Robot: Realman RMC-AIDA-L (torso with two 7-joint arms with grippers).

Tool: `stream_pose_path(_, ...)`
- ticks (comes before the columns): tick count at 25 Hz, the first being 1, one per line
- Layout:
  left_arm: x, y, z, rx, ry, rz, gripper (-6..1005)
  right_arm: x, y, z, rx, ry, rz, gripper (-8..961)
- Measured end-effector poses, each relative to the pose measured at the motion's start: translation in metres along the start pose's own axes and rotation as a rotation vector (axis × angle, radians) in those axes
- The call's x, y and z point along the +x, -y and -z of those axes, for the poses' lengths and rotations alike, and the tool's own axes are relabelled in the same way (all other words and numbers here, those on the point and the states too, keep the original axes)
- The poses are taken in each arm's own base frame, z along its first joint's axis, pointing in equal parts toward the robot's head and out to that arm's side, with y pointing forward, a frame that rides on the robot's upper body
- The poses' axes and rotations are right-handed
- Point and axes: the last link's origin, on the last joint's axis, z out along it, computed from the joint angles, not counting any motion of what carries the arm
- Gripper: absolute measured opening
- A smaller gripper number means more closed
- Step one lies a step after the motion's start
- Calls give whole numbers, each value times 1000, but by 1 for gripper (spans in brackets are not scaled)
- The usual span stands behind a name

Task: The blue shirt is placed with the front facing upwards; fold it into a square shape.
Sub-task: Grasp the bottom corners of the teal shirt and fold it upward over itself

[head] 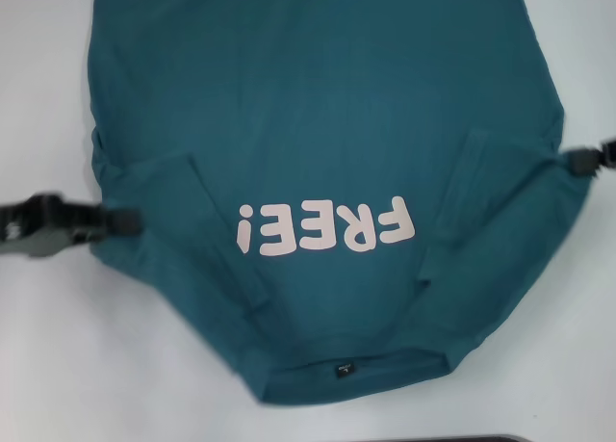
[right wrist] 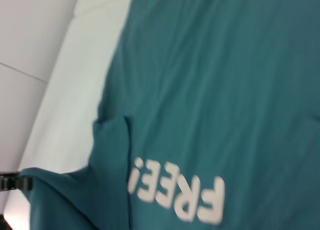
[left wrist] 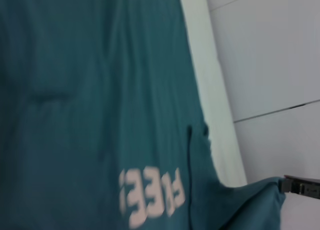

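The blue shirt has big off-white letters on its chest that spell "FREE!", seen upside down from the head camera.

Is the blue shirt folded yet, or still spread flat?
Mostly spread, front up: the blue shirt shows its FREE! lettering. Both sleeves lie folded in, with the left gripper and right gripper at its edges.

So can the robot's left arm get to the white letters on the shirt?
Probably yes. The left pincer is at the shirt's left edge, level with the white letters, with only flat cloth between them. But it seems to be pinching that edge, so it would likely need to let go first.
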Motion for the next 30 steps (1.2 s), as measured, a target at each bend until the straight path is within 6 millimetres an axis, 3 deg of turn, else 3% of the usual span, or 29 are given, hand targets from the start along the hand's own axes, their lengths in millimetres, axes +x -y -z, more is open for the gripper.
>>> stream_pose_path(7,35,-5,-27,35,-96,-48,31,-23,-7,-18,19,50,41,19)
stream_pose_path(19,69,5,-29,136,-287,-57,32,-47,2,-12,72,232,40,19)
stream_pose_path(30,96,-3,-40,176,-302,-122,32,-61,0,-10,59,339,54,20)
